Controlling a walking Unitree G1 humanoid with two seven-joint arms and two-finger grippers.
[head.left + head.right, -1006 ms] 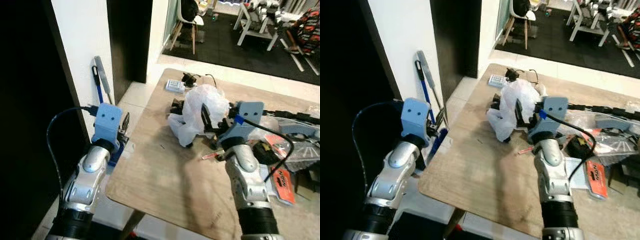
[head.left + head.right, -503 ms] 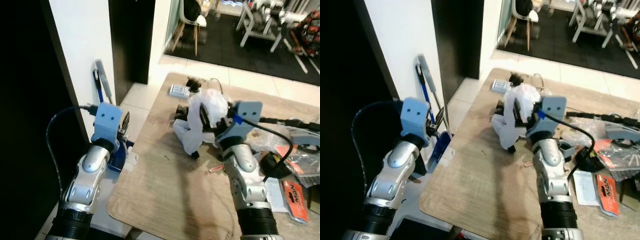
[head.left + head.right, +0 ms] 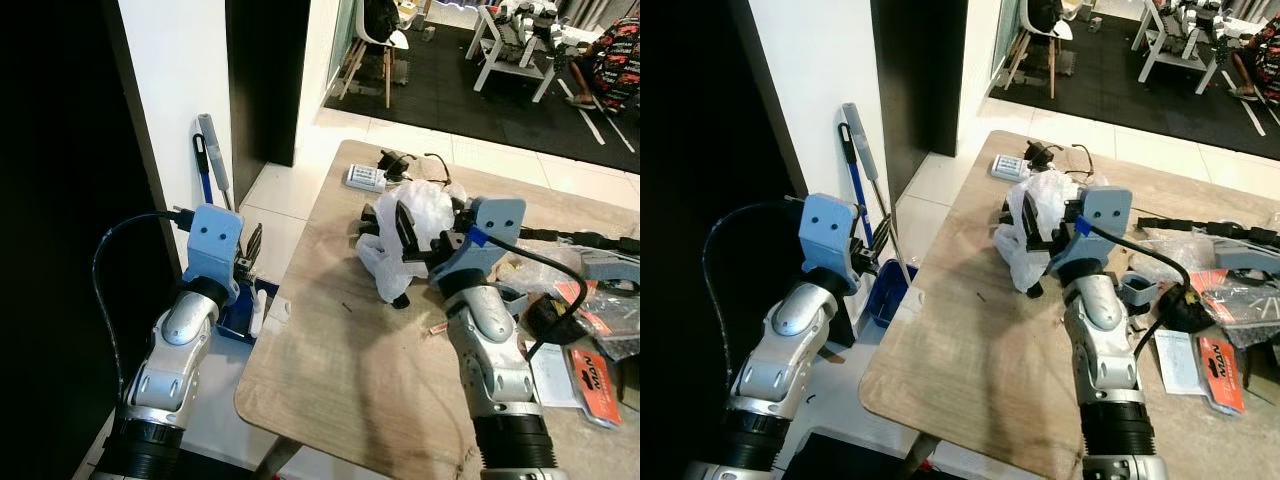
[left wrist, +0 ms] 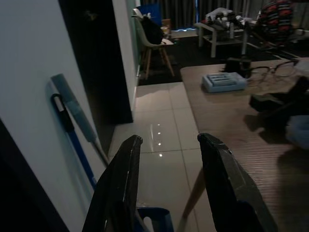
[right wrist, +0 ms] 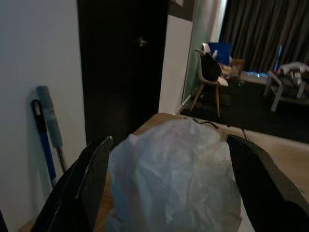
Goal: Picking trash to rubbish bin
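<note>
My right end effector (image 3: 418, 232) is at the white plastic bag (image 3: 405, 232), fingers (image 5: 91, 186) spread apart w/ the bag bulging between them; in the right wrist view one finger sits on each side of the crumpled plastic. Can't say if the pads actually press on it. The bag rests on the wooden table (image 3: 350, 370), near the table's far left corner, partly over some dark objects I can't make out. Just beyond the bag: a small white-and-blue box (image 3: 365, 178) and a pair of glasses (image 4: 277, 69) w/ a dark lump beside them. To the bag's right on the table, a clutter of clear wrappers, black cable and an orange-and-white packet (image 3: 593, 371).

My left end effector (image 4: 166, 188) is held off the table's left edge, over the tiled floor (image 4: 164, 121), fingers apart, holding nothing. Left of the table, a mop w/ blue handle (image 3: 205, 160) leans on the white wall (image 3: 180, 70), blue dustpan (image 3: 887, 293) on the floor below it. Beyond the table, a chair (image 3: 378, 45) on dark flooring.
</note>
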